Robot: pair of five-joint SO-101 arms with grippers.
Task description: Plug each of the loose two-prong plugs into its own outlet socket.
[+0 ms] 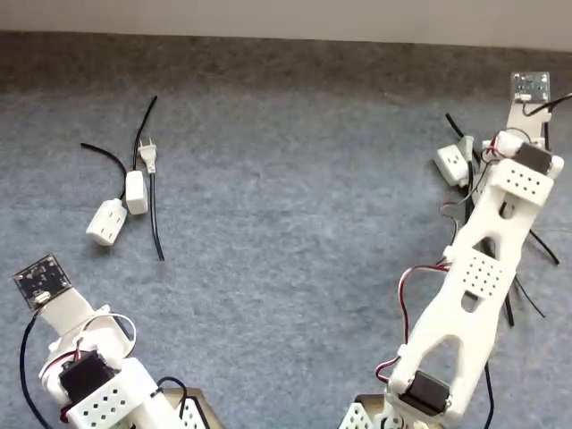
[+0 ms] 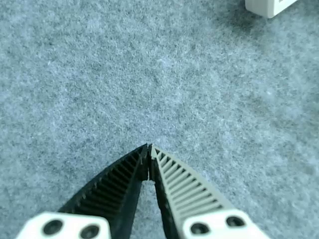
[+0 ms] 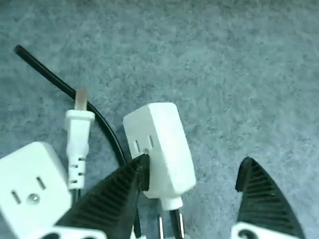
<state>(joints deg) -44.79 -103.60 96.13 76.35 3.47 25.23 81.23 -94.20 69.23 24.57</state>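
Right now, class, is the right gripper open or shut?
Open: on the right gripper, the jaws stand wide apart, a white outlet socket partly in the gap.

Left far: white two-prong plug (image 1: 147, 155), unplugged, lying flat; slim white socket (image 1: 135, 191) and cube socket (image 1: 106, 222) just nearer. Right far: second plug (image 3: 79, 134), unplugged, lying between cube outlet (image 3: 30, 186) and slim outlet (image 3: 159, 149).

Grey carpeted table (image 1: 295, 268).

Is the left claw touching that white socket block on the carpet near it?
Apart. The left wrist view shows the left gripper shut, with a broad stretch of bare grey carpet between its tips and the white block.
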